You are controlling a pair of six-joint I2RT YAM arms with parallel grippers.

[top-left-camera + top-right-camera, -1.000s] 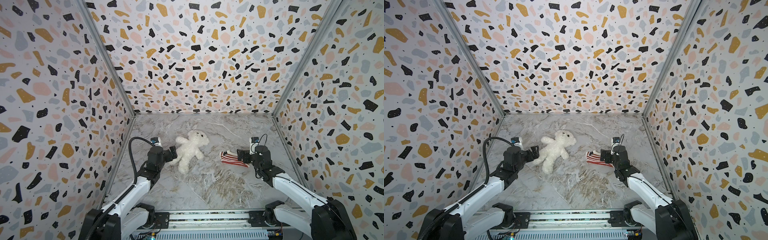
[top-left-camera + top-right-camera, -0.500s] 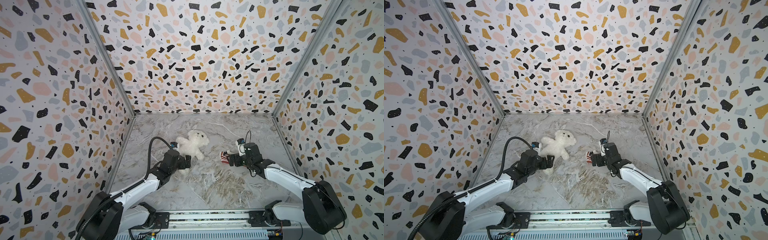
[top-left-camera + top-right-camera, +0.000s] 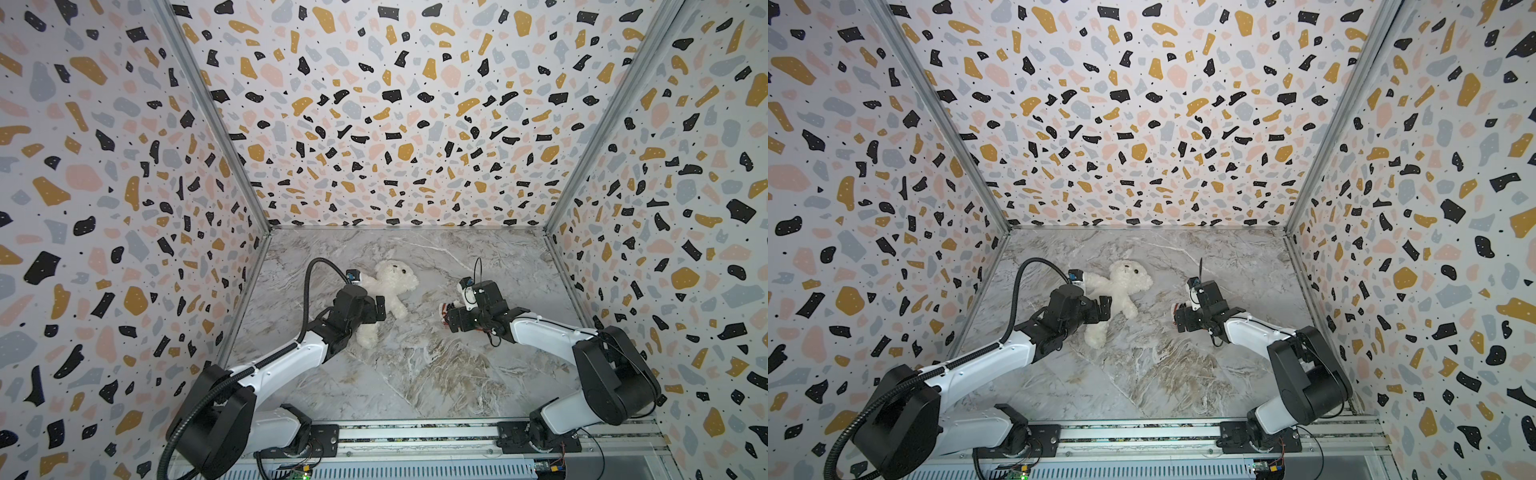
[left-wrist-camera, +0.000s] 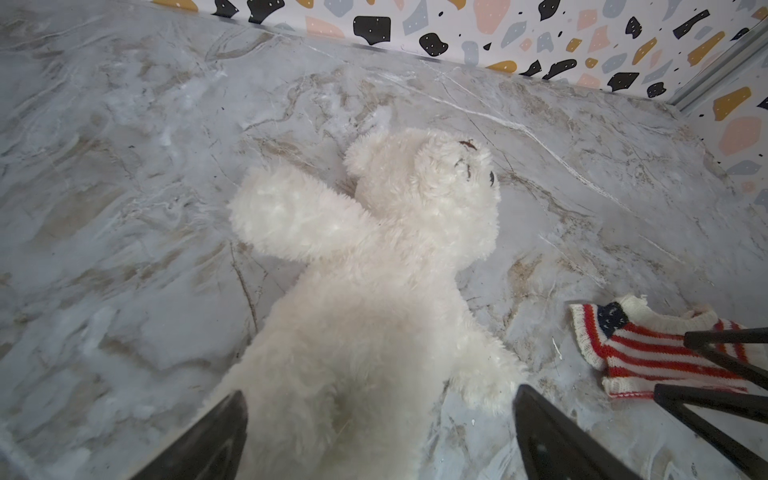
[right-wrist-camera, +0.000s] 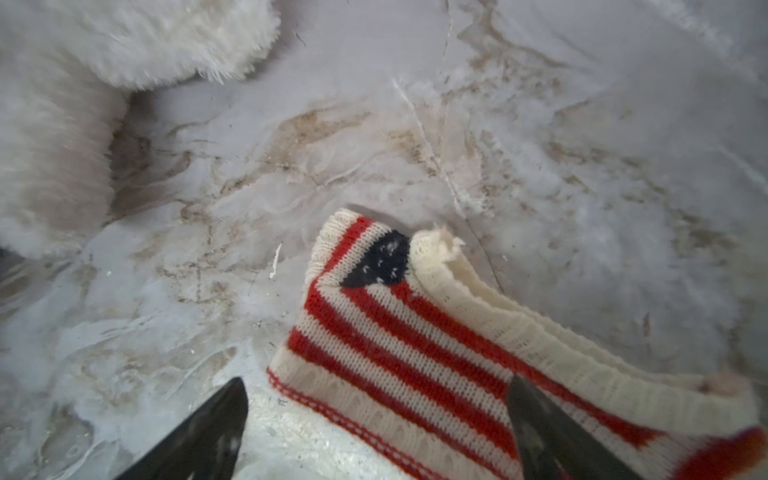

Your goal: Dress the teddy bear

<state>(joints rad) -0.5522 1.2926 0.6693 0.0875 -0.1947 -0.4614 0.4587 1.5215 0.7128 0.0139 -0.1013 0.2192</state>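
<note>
The teddy bear (image 3: 392,282) (image 3: 1126,284) is fluffy and white and lies on its back on the marble floor, head toward the back wall. My left gripper (image 4: 380,395) (image 3: 374,316) is open and straddles the bear's (image 4: 374,270) lower body without closing on it. A small knitted sweater (image 5: 415,324) (image 4: 640,349) with red and white stripes and a dark blue patch lies flat to the bear's right. My right gripper (image 5: 376,382) (image 3: 451,320) hangs open just over the sweater's hem. One fingertip (image 5: 536,415) sits over the knit, the other beside it over bare floor.
Terrazzo-patterned walls close in the marble floor (image 3: 415,374) on the left, back and right. A metal rail (image 3: 415,432) with both arm bases runs along the front edge. The left arm's black cable (image 3: 309,286) loops up beside the bear.
The left arm has reached in from the left, and its open jaws now span the bear's lower body. The right gripper has moved left and down to the sweater's near end.
</note>
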